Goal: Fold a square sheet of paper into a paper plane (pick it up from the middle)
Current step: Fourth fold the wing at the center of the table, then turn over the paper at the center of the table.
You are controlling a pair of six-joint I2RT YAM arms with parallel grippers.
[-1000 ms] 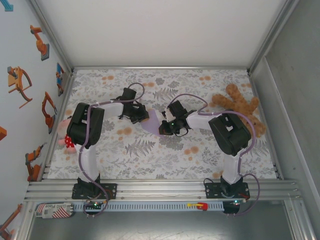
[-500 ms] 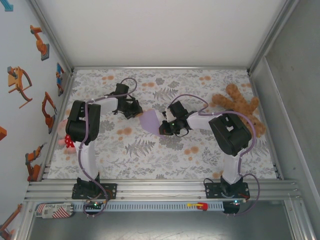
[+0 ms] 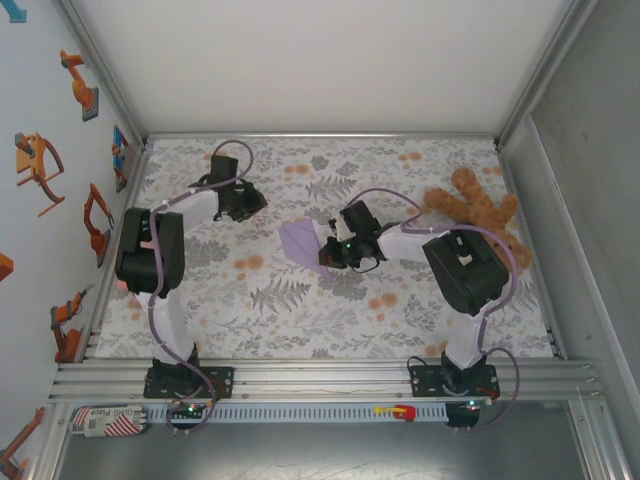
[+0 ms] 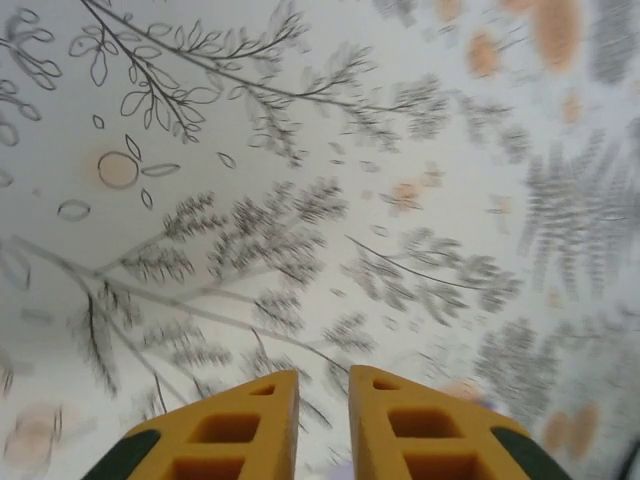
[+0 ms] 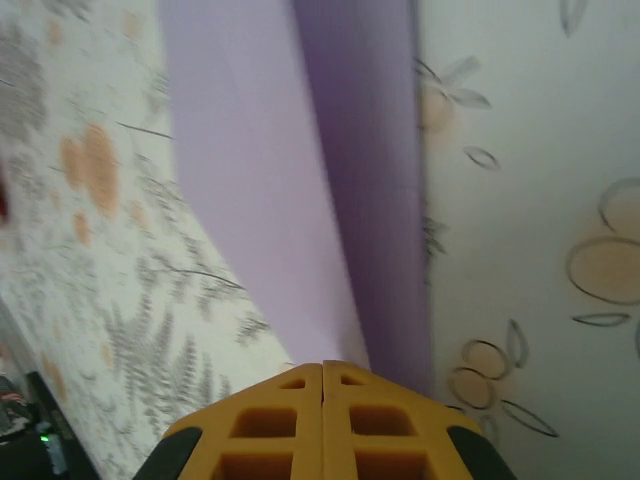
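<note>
The lavender sheet of paper (image 3: 298, 242) is folded and sits near the middle of the flowered tablecloth, its right end in my right gripper (image 3: 330, 252). In the right wrist view the paper (image 5: 300, 200) runs out from between the yellow fingertips of the right gripper (image 5: 322, 366), which are pressed together on it, with one darker flap along its right side. My left gripper (image 3: 245, 203) is a short way to the left of the paper and behind it. Its yellow fingers (image 4: 262, 420) stand a little apart at the left gripper (image 4: 322, 375) with nothing between them, over bare tablecloth.
A brown teddy bear (image 3: 478, 215) lies at the right, just behind the right arm. Metal frame posts and walls close in the table on the left, back and right, and a rail (image 3: 320, 375) runs along the near edge.
My left gripper has drawn away from the paper a short way to the left and back and its fingers have parted. The right gripper has stayed shut on the paper, hardly moving.
</note>
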